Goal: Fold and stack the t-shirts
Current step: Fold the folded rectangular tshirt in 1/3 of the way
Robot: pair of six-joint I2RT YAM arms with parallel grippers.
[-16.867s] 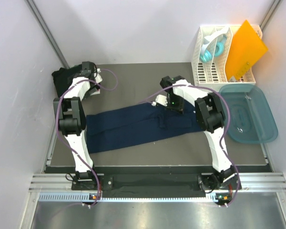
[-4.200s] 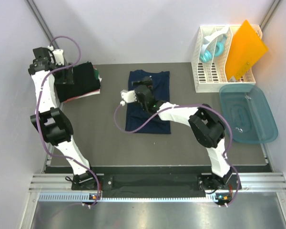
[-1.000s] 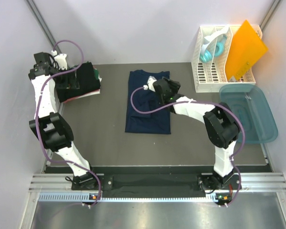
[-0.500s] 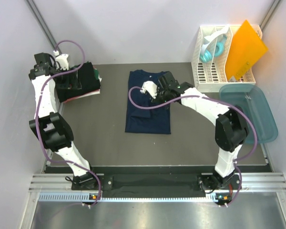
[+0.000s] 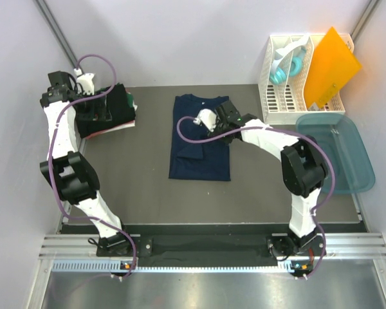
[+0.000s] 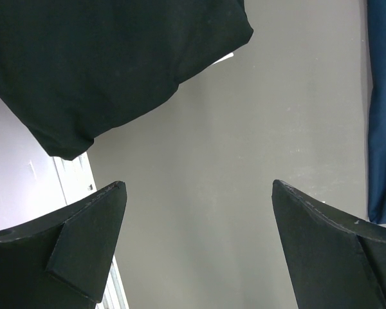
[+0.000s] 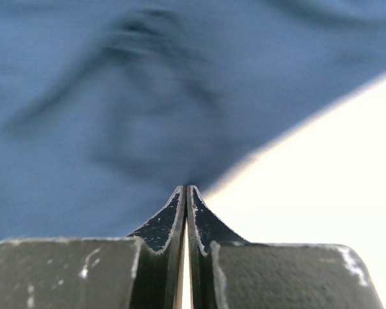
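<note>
The navy t-shirt lies folded but unstacked, well apart from the black pile. My right fingers press together at its edge; my left fingers are spread.

Soft, even light is brightening the top view, throwing only faint shadows. In the right wrist view, the navy blue cloth t-shirt is blurring out of focus, and white glare is washing out four o'clock.
</note>
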